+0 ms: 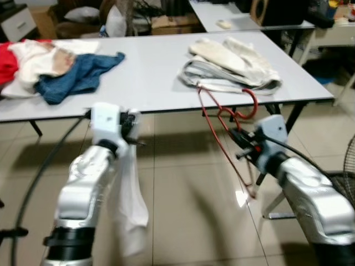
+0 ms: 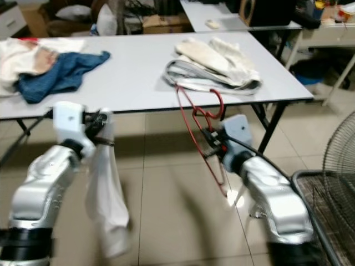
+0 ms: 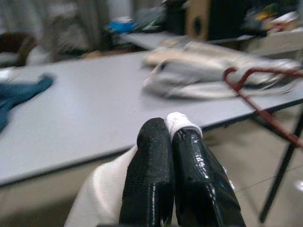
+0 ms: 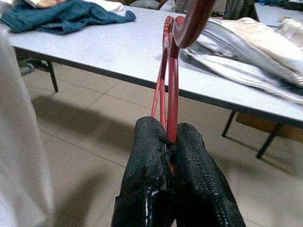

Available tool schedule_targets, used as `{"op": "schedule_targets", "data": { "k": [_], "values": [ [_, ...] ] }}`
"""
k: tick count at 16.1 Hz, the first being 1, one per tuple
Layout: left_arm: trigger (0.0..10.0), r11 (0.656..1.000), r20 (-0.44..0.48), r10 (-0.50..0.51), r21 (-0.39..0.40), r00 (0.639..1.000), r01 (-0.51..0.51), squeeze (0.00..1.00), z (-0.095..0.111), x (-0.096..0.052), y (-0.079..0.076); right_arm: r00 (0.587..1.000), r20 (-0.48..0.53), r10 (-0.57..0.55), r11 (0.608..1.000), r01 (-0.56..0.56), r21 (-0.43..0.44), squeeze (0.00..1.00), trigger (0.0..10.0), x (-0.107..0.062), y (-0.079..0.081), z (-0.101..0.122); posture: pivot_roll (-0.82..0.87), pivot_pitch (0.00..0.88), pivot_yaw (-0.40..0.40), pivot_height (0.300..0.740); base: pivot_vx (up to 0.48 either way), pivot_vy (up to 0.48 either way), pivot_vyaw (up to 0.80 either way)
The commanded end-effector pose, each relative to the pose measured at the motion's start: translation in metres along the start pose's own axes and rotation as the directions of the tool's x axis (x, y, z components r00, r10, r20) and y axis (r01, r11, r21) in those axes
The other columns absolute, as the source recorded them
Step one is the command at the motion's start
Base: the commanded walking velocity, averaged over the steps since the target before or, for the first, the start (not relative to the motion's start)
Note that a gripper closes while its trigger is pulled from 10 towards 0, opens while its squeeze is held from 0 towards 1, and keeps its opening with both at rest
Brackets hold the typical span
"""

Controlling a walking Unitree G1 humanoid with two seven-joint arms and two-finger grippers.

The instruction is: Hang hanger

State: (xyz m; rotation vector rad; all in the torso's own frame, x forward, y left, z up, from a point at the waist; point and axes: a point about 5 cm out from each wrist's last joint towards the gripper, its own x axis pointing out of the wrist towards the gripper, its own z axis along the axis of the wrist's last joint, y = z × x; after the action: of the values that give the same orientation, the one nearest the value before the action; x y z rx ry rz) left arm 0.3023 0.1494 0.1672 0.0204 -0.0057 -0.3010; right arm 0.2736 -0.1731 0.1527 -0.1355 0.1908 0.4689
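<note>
A red wire hanger [image 1: 224,124] is pinched upright in my right gripper [image 1: 242,140], which is shut on it below the hook; its hook [image 1: 252,104] rises near the table's front edge. The hanger's frame [image 4: 169,71] runs up between the right fingers [image 4: 147,179]. My left gripper [image 1: 132,123] is shut on a white garment [image 1: 128,205] that hangs down toward the floor; a fold of the cloth [image 3: 179,123] pokes out between its fingers [image 3: 151,175]. Both grippers hover in front of the grey table [image 1: 150,72].
On the table lie a folded pile of white and grey clothes [image 1: 233,66] at right and a heap of blue, white and red clothes [image 1: 61,64] at left. An electric fan [image 2: 327,216] stands at my right. Tiled floor lies below; another table [image 1: 244,16] stands behind.
</note>
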Motion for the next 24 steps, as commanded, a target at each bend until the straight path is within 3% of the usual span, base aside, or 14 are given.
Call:
{"op": "schedule_targets", "data": {
  "k": [1,2,4,6,8,12,16,18,21,24],
  "values": [
    [10.0,1.0,0.044,0.006,0.019,0.999,-0.007,0.0,0.014,0.0,0.006,0.997,0.054,0.06,0.998,-0.06,-0.004,0.0,10.0,0.001,0.009,0.014,-0.09,0.0,0.045,0.74,0.33,0.0,0.0],
    [10.0,1.0,0.051,0.003,0.021,0.999,-0.004,0.0,0.017,0.001,0.007,0.994,0.061,0.092,0.996,-0.093,0.007,0.0,10.0,-0.002,0.01,0.017,-0.09,0.0,0.045,0.74,0.33,0.0,0.0],
    [10.0,1.0,0.07,0.0,0.018,0.998,-0.002,0.0,0.026,0.005,0.009,0.969,0.06,0.239,0.97,-0.236,-0.052,0.0,10.0,-0.015,0.018,0.025,-0.09,0.0,0.047,0.74,0.349,0.0,0.0],
    [10.0,1.0,0.09,-0.01,0.011,0.996,0.009,0.0,0.032,0.011,0.011,0.95,0.053,0.306,0.95,-0.302,-0.08,0.0,10.0,-0.024,0.019,0.031,-0.1,0.0,0.054,0.74,0.368,0.0,0.0],
    [10.0,1.0,0.112,-0.026,0.006,0.993,0.026,0.0,0.04,0.018,0.011,0.942,0.041,0.333,0.938,-0.327,-0.113,0.0,10.0,-0.029,0.016,0.037,-0.1,0.0,0.053,0.74,0.377,0.0,0.0],
    [10.0,0.999,0.119,0.002,0.053,0.993,-0.009,0.0,0.059,0.045,0.028,0.903,-0.021,0.429,0.88,-0.423,-0.217,0.0,10.0,-0.059,-0.002,0.057,-0.11,0.0,0.057,0.74,0.379,0.0,0.0],
    [10.0,0.995,0.163,-0.016,0.095,0.987,0.0,0.0,0.083,0.062,0.035,0.845,-0.072,0.53,0.814,-0.531,-0.236,0.0,10.0,-0.081,-0.008,0.072,-0.11,0.0,0.05,0.74,0.379,0.0,0.0],
    [10.0,0.993,0.167,-0.021,0.12,0.986,0.001,0.0,0.088,0.068,0.037,0.836,-0.095,0.54,0.801,-0.545,-0.247,0.0,10.0,-0.083,-0.01,0.075,-0.11,0.0,0.044,0.74,0.382,0.0,0.0],
    [10.0,0.984,0.247,-0.142,0.139,0.959,0.11,0.0,0.116,0.074,0.019,0.803,-0.113,0.584,0.767,-0.593,-0.246,0.0,10.0,-0.076,-0.006,0.075,-0.11,0.0,0.044,0.74,0.38,0.0,0.0],
    [10.0,0.977,0.299,-0.19,0.146,0.935,0.152,0.0,0.133,0.072,0.012,0.806,-0.099,0.583,0.767,-0.587,-0.261,0.0,10.0,-0.067,-0.007,0.076,-0.11,0.0,0.047,0.74,0.381,0.0,0.0]
  ]
}}
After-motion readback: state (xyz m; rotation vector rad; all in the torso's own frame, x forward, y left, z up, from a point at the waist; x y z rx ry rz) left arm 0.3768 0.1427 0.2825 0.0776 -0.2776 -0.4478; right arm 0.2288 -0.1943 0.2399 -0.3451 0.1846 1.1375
